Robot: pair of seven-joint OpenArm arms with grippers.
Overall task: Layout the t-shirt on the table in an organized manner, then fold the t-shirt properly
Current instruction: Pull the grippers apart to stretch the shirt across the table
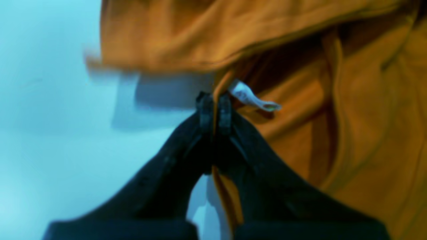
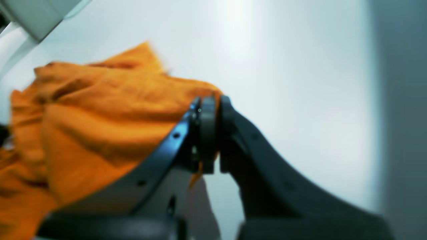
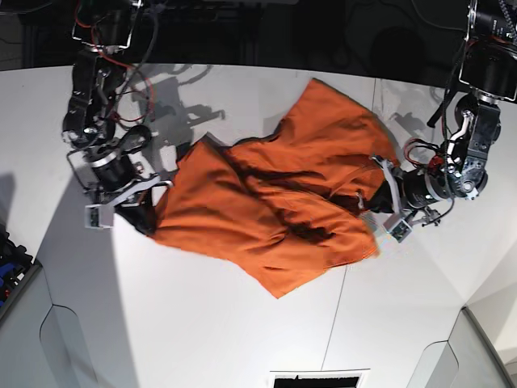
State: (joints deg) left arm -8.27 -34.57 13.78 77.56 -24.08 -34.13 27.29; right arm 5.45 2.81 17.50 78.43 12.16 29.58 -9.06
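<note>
The orange t-shirt [image 3: 275, 202] lies stretched and rumpled across the white table [image 3: 202, 323], held at both side edges. My left gripper [image 1: 215, 103] is shut on a fold of the shirt [image 1: 300, 50], right beside its small white tag [image 1: 250, 96]; in the base view it [image 3: 373, 198] is at the shirt's right edge. My right gripper [image 2: 213, 106] is shut on the shirt's edge [image 2: 100, 110]; in the base view it [image 3: 153, 206] is at the shirt's left edge. Loose folds run through the shirt's middle.
A thin dark seam [image 3: 335, 311] runs down the table at front right. A dark slot [image 3: 317, 380] is at the front edge. A black object [image 3: 10, 257] sits off the left edge. Cables hang behind both arms.
</note>
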